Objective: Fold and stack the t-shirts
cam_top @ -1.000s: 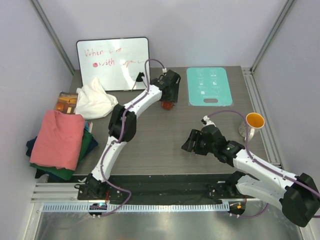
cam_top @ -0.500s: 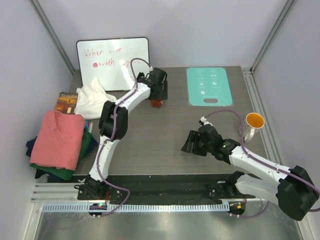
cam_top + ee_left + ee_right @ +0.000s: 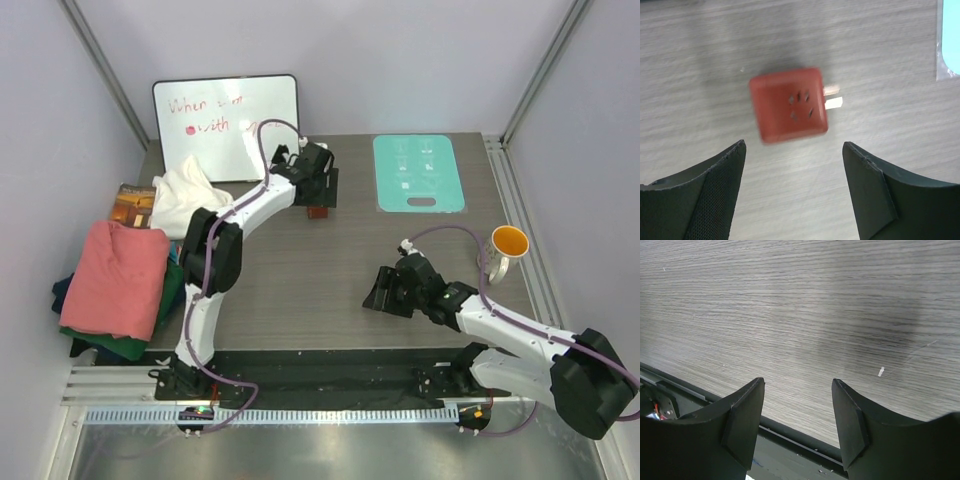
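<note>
Jaws of my left gripper (image 3: 794, 150) stood wide, empty, red plug cube (image 3: 788, 105) at 12 o'clock. Right gripper (image 3: 797, 382) gaped too, empty. Salmon-pink t-shirt (image 3: 120, 275) topped stack (image 3: 172, 292) at 9 o'clock, white t-shirt (image 3: 185, 200) at 10. Whiteboard (image 3: 225, 115) read "When… with".

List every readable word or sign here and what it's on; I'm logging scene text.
"When" – whiteboard, top line, red marker; remainder unreadable.
"with" – same board, second line, after a red dot; remainder unreadable.
Teal mat: white printing, too small to read.
Red plug block: no lettering shows.
</note>
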Controlling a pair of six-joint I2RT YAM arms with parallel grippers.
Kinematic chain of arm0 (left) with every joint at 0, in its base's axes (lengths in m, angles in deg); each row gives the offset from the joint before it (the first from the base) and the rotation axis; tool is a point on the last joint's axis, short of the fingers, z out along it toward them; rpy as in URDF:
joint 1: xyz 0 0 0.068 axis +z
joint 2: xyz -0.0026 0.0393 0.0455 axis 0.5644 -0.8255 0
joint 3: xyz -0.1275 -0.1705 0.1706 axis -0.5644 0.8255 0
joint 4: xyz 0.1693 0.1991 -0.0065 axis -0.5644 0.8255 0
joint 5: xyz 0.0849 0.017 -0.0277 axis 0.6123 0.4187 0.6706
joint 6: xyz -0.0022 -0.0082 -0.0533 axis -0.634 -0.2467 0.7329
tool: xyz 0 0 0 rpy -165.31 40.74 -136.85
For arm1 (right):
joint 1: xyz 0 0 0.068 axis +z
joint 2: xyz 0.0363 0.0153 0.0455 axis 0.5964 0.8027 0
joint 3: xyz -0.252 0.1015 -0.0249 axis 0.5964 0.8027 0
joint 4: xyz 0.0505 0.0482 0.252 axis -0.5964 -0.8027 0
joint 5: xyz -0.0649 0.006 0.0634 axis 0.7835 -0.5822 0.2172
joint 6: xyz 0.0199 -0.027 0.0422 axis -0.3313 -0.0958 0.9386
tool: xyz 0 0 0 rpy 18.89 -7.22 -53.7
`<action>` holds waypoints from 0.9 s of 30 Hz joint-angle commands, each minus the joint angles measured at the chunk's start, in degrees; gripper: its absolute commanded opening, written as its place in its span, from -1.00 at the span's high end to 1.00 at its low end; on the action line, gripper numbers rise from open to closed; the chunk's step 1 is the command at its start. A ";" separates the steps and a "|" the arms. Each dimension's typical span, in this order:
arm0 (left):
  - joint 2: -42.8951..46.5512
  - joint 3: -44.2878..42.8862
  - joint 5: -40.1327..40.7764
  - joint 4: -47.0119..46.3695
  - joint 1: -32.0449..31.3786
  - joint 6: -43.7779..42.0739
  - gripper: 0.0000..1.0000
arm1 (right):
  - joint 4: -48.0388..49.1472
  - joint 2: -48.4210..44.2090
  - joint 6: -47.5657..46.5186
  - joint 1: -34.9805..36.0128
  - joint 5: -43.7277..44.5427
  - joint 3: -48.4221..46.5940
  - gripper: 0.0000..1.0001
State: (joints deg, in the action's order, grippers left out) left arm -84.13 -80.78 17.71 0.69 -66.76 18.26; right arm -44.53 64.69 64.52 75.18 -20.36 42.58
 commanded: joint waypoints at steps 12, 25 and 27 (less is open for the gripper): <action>22.33 28.71 2.33 -7.67 0.50 4.53 -0.48 | 8.77 1.99 1.99 0.28 -2.95 1.65 -0.24; 13.65 26.88 4.08 -6.80 -0.12 4.63 0.99 | 9.31 2.43 1.99 0.37 -4.89 0.69 -0.24; 9.88 23.19 3.21 -5.49 -0.12 3.66 0.99 | 9.05 2.26 1.91 0.28 -4.80 0.69 -0.24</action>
State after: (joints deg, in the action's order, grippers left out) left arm -69.00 -51.62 20.51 -4.62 -66.65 23.03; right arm -37.56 66.96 66.31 75.18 -24.71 44.26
